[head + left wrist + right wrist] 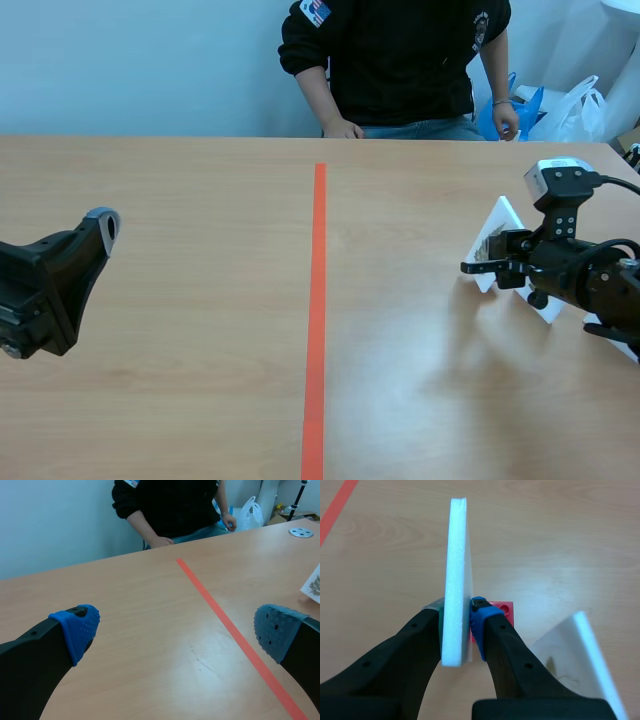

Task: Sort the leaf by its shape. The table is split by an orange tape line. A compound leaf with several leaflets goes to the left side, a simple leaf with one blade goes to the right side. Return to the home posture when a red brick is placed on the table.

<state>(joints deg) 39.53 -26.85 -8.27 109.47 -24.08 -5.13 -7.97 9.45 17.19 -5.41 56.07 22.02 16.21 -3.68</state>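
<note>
My right gripper (497,262) is shut on the edge of a white foam card (499,232) with a dark leaf picture, held upright and tilted above the table, right of the orange tape line (317,320). In the right wrist view the card (456,580) stands edge-on between my fingers (482,625), and a red brick (503,609) lies on the table just beyond them. A second white card (582,665) with a brownish leaf print lies beside that gripper, below it (547,307). My left gripper (95,235) hangs open over the left half, holding nothing (175,630).
A person in a black top sits across the table, one hand (342,128) on the far edge and the other hand (506,120) near it. Plastic bags (570,105) stand behind the far right corner. A metal disc (301,532) lies far right.
</note>
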